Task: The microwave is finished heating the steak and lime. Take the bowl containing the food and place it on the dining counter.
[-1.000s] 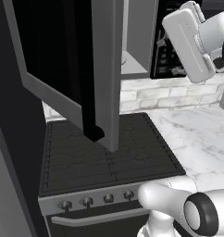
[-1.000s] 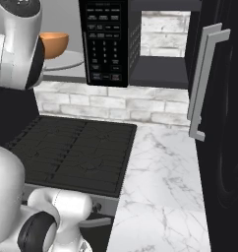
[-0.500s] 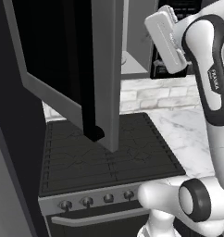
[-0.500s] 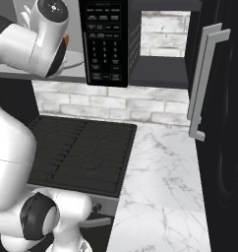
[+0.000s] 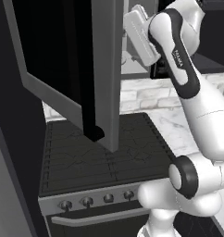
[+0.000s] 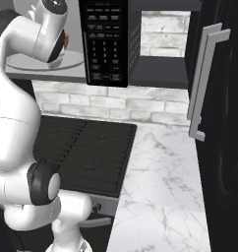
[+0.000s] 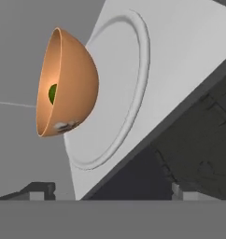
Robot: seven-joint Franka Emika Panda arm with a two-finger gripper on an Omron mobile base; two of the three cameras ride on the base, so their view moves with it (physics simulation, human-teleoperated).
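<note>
The microwave (image 6: 105,44) stands open above the stove, its dark glass door (image 5: 58,60) swung out to the left. Inside it, the orange-tan bowl (image 7: 68,84) sits on the white turntable plate (image 7: 119,93); the hand view is rolled, so the bowl appears on its side. The green lime (image 7: 52,93) shows inside the bowl, while the steak is hidden by the bowl's wall. My gripper (image 7: 112,193) is open, fingertips (image 7: 40,190) wide apart, a short way from the bowl with nothing between them. A sliver of the bowl (image 6: 66,39) peeks past my hand (image 6: 49,29). The dining counter is out of view.
A black stove (image 5: 100,152) with knobs lies right below the microwave. The open door's grey edge (image 5: 109,74) hangs close to the left of my hand (image 5: 140,34). A marble counter (image 6: 160,182) runs to the right of the stove, beside a dark fridge handle (image 6: 204,83).
The arm has swung from the right toward the microwave opening, bringing the hand in front of the bowl. The jaws have stayed open.
</note>
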